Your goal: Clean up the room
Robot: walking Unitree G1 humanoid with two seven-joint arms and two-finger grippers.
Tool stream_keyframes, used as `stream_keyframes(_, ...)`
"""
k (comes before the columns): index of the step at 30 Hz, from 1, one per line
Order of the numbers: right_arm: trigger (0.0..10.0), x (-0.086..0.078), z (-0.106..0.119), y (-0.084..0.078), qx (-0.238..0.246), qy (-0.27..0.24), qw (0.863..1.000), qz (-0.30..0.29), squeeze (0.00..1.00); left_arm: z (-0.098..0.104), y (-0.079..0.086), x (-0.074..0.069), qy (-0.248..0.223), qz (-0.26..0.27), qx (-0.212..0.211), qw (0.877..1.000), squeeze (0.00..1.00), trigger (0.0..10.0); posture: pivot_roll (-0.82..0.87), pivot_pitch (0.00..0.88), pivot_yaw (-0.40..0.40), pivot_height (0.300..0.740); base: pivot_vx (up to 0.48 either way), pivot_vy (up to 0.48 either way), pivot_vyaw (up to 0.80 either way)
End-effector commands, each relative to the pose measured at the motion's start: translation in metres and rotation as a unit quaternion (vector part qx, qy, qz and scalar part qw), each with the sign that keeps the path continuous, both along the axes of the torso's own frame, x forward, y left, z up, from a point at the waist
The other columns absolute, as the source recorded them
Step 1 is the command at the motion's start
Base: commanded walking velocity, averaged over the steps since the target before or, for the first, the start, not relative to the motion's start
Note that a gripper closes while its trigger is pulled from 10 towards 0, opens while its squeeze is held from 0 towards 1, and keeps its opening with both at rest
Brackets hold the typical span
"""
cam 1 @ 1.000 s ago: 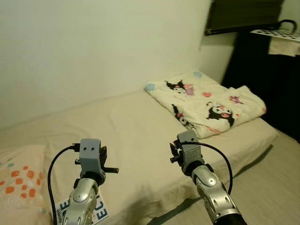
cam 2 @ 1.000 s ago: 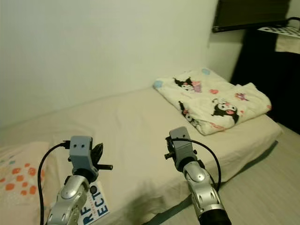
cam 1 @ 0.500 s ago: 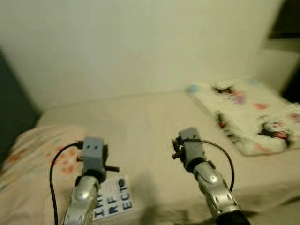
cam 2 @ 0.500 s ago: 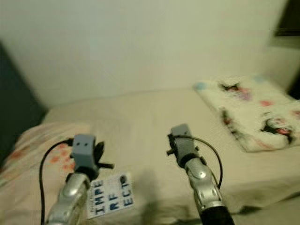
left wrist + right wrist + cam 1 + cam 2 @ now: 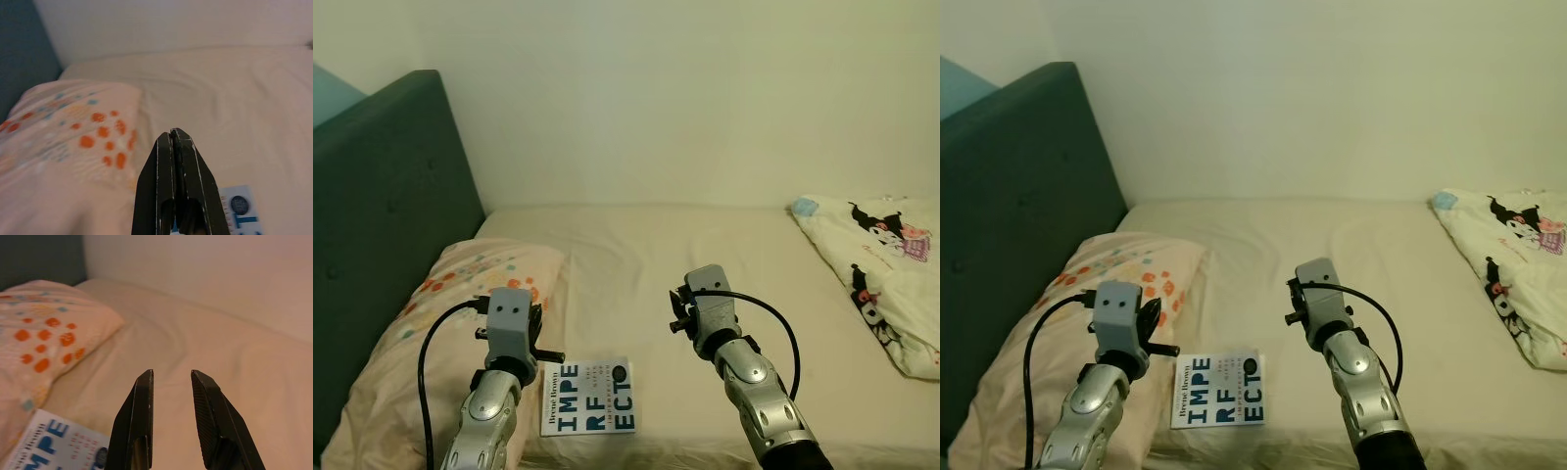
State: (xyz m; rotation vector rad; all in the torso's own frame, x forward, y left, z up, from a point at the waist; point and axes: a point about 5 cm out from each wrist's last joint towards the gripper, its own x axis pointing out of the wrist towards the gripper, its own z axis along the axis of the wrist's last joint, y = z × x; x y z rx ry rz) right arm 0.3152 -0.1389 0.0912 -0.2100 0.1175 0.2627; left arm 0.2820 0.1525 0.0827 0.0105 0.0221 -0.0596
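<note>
A white book (image 5: 589,396) with big blue letters lies flat on the beige bed (image 5: 705,245), near its front edge beside a pillow (image 5: 440,323) dotted with orange. My left gripper (image 5: 171,133) is shut with nothing in it and hovers above the pillow's edge, with the book (image 5: 242,210) just beside it. My right gripper (image 5: 172,374) is open and empty over the bare sheet, to the right of the book (image 5: 54,443). Both arms are raised in front of me, the left arm (image 5: 509,333) and the right arm (image 5: 715,313).
A folded white blanket (image 5: 891,264) with cartoon prints lies at the bed's right end. A dark teal headboard (image 5: 382,215) stands on the left behind the pillow. A plain pale wall (image 5: 656,98) runs along the far side of the bed.
The camera has swung to the left: headboard and pillow have come into view and the blanket sits at the right edge. Both arms have swung with the camera.
</note>
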Motion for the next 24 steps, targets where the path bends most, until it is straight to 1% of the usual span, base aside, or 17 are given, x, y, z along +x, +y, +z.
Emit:
stream_keyframes(1,10.0,0.0008,0.0013,0.0014,0.0,-0.004,1.0,0.003,0.0,-0.0034,0.0013,-0.0012,0.011,0.002,0.007,1.0,0.0,10.0,-0.08,0.024,-0.036,0.723,0.0,0.0,0.8)
stream_keyframes(9,10.0,0.0044,0.0056,0.0017,0.004,-0.01,1.0,0.007,0.0,-0.0047,0.0055,-0.0004,0.019,0.015,0.018,1.0,0.0,10.0,-0.08,0.023,-0.034,0.723,0.0,0.0,0.8)
stream_keyframes(18,10.0,0.004,0.0051,0.0016,0.005,-0.01,1.0,0.008,0.0,-0.0045,0.0056,-0.0001,0.02,0.009,0.018,1.0,0.0,10.0,-0.08,0.021,-0.028,0.723,0.0,0.0,0.8)
stream_keyframes(21,10.0,0.0039,0.0064,0.0024,0.016,-0.016,1.0,0.008,0.0,-0.0038,0.0057,0.0003,0.02,0.009,0.018,1.0,0.0,10.0,-0.08,0.018,-0.028,0.723,0.0,0.0,0.8)
stream_keyframes(22,10.0,0.0044,0.0069,0.0017,0.028,-0.016,0.999,0.002,0.0,-0.0038,0.0059,0.0009,0.021,0.009,0.016,1.0,0.0,10.0,-0.08,0.016,-0.028,0.723,0.0,0.0,0.0)
stream_keyframes(24,10.0,0.0047,0.0064,0.0013,0.032,-0.013,0.999,-0.001,0.0,-0.004,0.0061,0.0013,0.023,0.01,0.012,1.0,0.0,10.0,-0.07,0.013,-0.028,0.723,0.0,0.0,0.0)
